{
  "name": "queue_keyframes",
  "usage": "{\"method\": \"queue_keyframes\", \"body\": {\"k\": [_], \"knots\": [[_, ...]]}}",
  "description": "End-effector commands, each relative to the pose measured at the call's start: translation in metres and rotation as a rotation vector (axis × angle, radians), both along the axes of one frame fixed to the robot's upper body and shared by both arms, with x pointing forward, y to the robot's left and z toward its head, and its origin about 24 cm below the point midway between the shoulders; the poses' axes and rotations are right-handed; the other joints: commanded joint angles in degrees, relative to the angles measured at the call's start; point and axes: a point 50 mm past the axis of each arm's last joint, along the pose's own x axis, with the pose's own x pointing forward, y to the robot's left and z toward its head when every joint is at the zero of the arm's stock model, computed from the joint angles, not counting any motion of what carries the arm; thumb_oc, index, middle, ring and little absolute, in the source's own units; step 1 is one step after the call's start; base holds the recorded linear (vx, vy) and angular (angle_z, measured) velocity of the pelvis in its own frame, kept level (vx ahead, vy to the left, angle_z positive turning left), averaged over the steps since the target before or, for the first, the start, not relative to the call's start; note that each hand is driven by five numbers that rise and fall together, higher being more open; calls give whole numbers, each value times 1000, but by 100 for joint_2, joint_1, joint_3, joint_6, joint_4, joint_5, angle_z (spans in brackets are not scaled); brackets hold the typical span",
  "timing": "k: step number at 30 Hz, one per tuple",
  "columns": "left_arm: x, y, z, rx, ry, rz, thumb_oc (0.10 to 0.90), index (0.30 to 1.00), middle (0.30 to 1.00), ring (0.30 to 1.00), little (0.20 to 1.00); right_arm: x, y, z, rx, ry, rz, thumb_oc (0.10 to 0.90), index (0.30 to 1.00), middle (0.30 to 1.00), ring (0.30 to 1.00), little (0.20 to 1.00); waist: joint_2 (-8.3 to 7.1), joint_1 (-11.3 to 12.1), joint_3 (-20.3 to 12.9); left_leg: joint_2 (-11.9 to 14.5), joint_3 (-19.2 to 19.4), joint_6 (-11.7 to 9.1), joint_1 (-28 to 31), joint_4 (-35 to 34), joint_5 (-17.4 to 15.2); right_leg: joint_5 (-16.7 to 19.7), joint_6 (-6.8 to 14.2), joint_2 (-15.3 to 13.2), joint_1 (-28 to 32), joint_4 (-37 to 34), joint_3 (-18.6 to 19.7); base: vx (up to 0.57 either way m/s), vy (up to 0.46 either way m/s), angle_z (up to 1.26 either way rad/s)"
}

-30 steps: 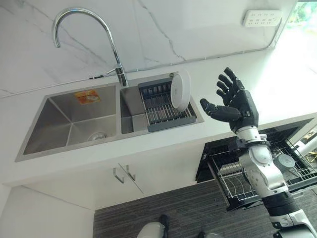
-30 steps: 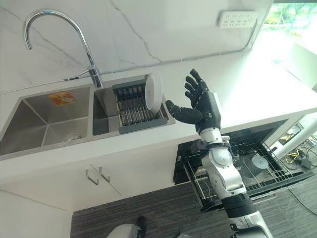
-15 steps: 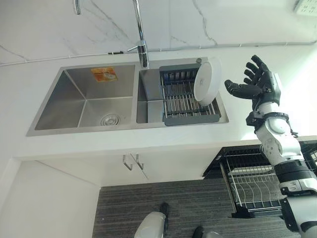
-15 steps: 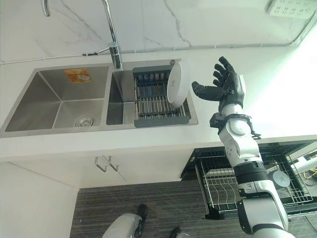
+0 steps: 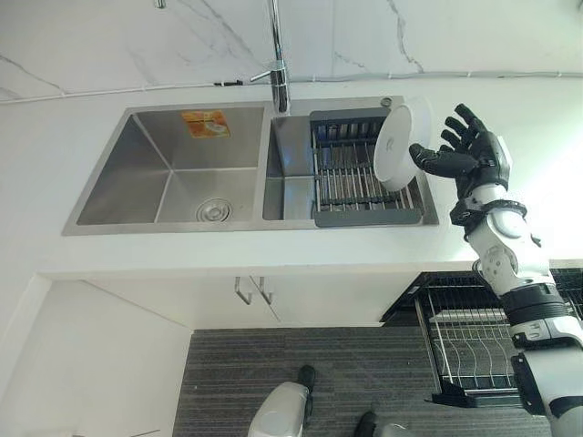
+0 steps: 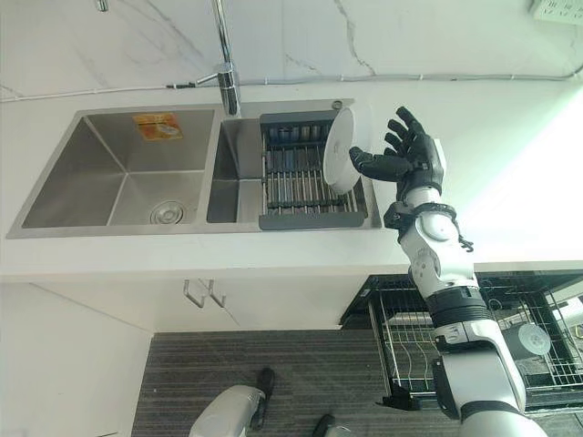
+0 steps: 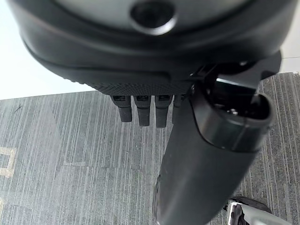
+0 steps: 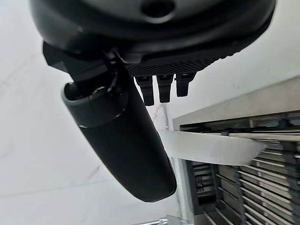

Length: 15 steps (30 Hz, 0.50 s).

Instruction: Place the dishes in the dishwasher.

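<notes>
Right hand (image 5: pixel 474 157) has closed in on the white plate (image 5: pixel 401 144) since a second ago; back then it hung well apart over the desk, now its thumb tip sits at the plate's rim. Camera has also swung, so the sink shift is view motion, not objects moving.

Plate stands on edge in the dark drying rack (image 5: pixel 360 173) set in the right basin of the sink (image 5: pixel 164 173), leaning toward the hand. Upright storage leaves the rim exposed, which is why the hand comes in sideways with thumb opposite fingers.

Fingers (image 6: pixel 405 132) are spread and relaxed, nothing grasped yet. Right wrist view shows the plate (image 8: pixel 211 146) edge-on just past the thumb (image 8: pixel 124 140), so the rim looks lined up with the gap.

Left hand (image 7: pixel 154 70) hangs idle over the floor, fingers straight, empty.

Dishwasher rack (image 6: pixel 410 337) is pulled out below the desk, right of the sink, ready to receive.

Judgement: pre-grasp stage. Next needs a pinch on the rim; a smooth plate could slip or tip in the rack.
</notes>
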Motion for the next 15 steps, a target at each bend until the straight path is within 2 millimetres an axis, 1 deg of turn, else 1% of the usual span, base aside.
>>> {"method": "queue_keyframes", "body": {"k": [1, 3, 8, 15], "knots": [[-24, 23, 6, 54, 101, -44, 800, 900, 900, 900, 900, -3, 14, 80, -15, -317, 73, 800, 900, 900, 900, 900, 37, -32, -159, -149, -322, -143, -128, 336, -732, 145, 110, 146, 154, -378, 0, 0, 0, 0], [-22, 23, 6, 54, 98, -44, 800, 900, 900, 900, 900, -4, 17, 82, -12, -325, 80, 800, 900, 900, 900, 900, 49, -42, -151, -147, -332, -142, -178, 336, -697, 169, 106, 152, 117, -378, -9, 0, 0, 0], [-21, 23, 6, 54, 94, -46, 800, 900, 900, 900, 900, -4, 21, 81, -17, -314, 89, 800, 900, 900, 900, 900, 57, -58, -108, -140, -327, -149, -195, 336, -682, 171, 99, 152, 113, -378, -4, 0, 0, 0], [-21, 23, 6, 55, 100, -48, 800, 900, 900, 900, 900, 2, 19, 72, -4, -260, 70, 800, 900, 900, 900, 900, 79, -35, -59, -130, -322, -168, -165, 336, -684, 146, 82, 165, 161, -378, 13, 18, -3, 0]]}}
